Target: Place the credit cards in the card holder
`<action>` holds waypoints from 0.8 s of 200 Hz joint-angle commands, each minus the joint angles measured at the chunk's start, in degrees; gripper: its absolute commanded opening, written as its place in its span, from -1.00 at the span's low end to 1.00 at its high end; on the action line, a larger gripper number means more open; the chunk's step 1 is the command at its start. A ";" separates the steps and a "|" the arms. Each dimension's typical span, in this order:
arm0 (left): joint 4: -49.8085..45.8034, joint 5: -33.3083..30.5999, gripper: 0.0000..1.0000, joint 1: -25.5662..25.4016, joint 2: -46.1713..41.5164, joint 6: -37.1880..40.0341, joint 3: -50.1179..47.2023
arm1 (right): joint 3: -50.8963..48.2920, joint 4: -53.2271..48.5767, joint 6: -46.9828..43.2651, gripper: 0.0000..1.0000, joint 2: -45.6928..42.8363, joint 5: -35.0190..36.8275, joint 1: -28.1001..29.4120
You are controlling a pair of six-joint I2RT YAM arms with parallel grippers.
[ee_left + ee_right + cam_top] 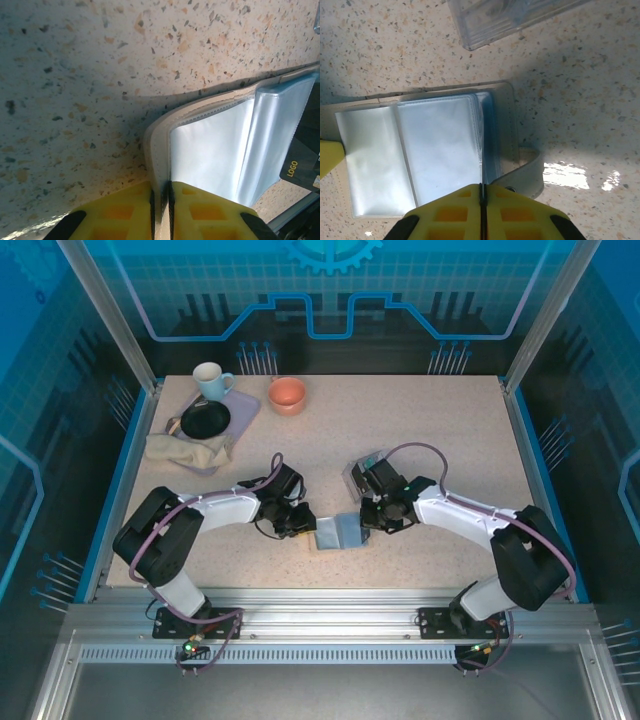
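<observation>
Pinching the beige cover of the small folding card holder between its narrow-set yellow fingers, the left gripper held the wallet open and flat on the speckled stone-look table, close to the arms' bases. The right gripper hovered over the opposite half, its fingers closed on a thin black card above the clear plastic sleeves. The sleeves in view looked empty, with none of the thin plastic credit cards seated, so the task appeared barely begun: the holder was open and every card was left to load. A clear plastic box lay just beyond the holder, its contents blurred; the other cards may have waited there. A dark slip printed LOGO showed at the holder's far edge, too cropped to identify.
</observation>
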 commanded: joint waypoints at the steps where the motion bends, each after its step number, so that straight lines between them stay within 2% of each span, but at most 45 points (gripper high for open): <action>1: -1.68 0.96 -0.68 -0.46 1.10 0.88 1.45 | -0.76 1.92 0.55 -0.83 1.18 -1.25 1.14; 81: -1.66 0.98 -0.68 -0.77 1.61 0.80 1.64 | 3.22 5.70 1.87 -0.84 6.62 -4.97 3.30; 160: -1.20 0.05 -0.69 -0.80 1.58 0.36 1.32 | 1.24 16.84 5.10 -0.83 6.44 -15.24 3.26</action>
